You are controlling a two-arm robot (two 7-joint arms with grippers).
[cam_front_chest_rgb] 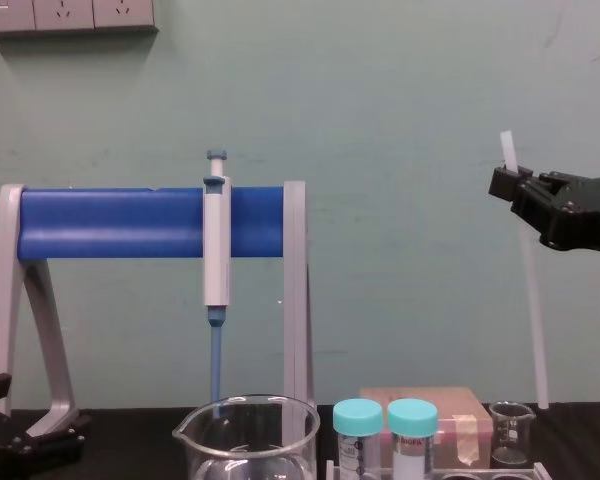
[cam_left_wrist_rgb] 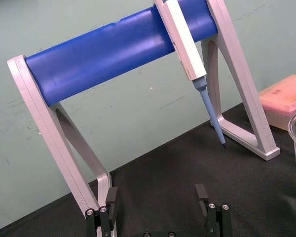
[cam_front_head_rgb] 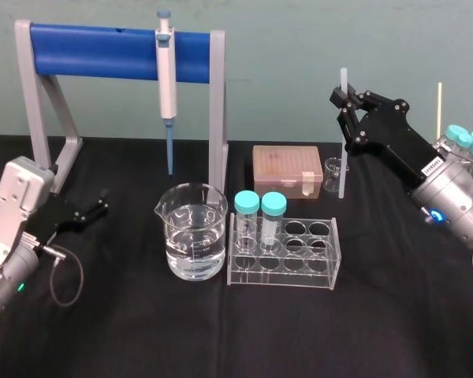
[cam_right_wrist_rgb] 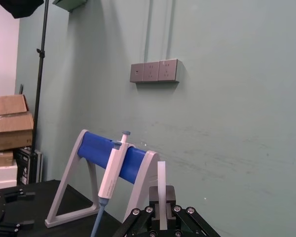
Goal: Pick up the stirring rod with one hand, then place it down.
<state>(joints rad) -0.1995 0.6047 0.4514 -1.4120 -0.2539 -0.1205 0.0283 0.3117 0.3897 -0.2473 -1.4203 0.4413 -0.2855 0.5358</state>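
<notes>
Large beaker point(cam_front_head_rgb: 191, 232), water-filled, and tube rack point(cam_front_head_rgb: 284, 253): nearest, at 6 o'clock. Left claw point(cam_front_head_rgb: 98, 203): parked on the counter point(cam_front_head_rgb: 244, 331) at 9 o'clock, fingers spread, nothing held. Small beaker point(cam_front_head_rgb: 333, 175): farther back, at 1 o'clock. Stirring rod point(cam_front_head_rgb: 344, 150): hung near upright just beside the small beaker, pinched near its top by the right claw point(cam_front_head_rgb: 344, 99) at 2 o'clock. Whether its lower end touches the counter cannot be told. Handling note: the rod is best carried clear of the glassware, lowered over bare counter, laid flat, and released only once supported, since rolling is likely.
</notes>
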